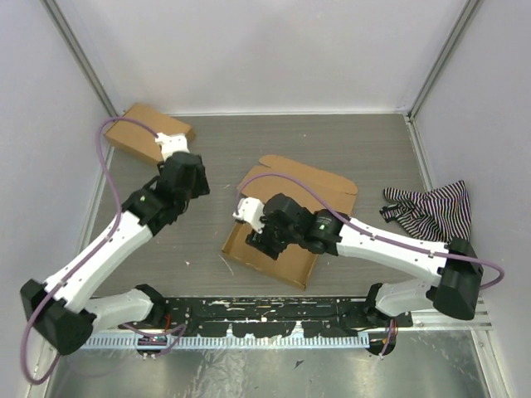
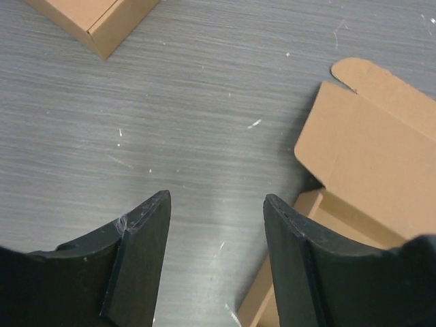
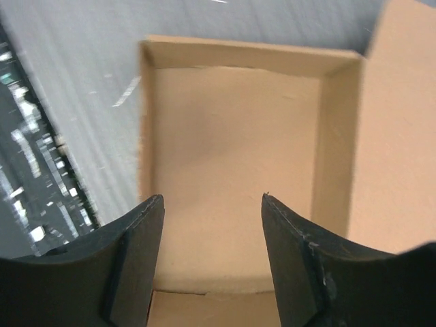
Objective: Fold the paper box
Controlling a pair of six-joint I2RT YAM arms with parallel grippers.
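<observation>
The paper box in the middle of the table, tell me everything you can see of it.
The paper box is plain brown corrugated cardboard, partly folded, lying on the table near its middle: a shallow rectangular tray with walls upright, and a lid panel with a rounded tab hinged open beside it. The open right gripper hangs over the tray; contact cannot be told.

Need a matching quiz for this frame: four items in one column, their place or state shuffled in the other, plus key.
1. paper box
2. finished cardboard box
3. striped cloth
4. left gripper

A. crumpled near the right edge of the table
B. open above bare table
C. table centre, tray walls up, lid open
D. closed, in the far-left corner of the table

Pairs: 1-C, 2-D, 3-A, 4-B.
</observation>
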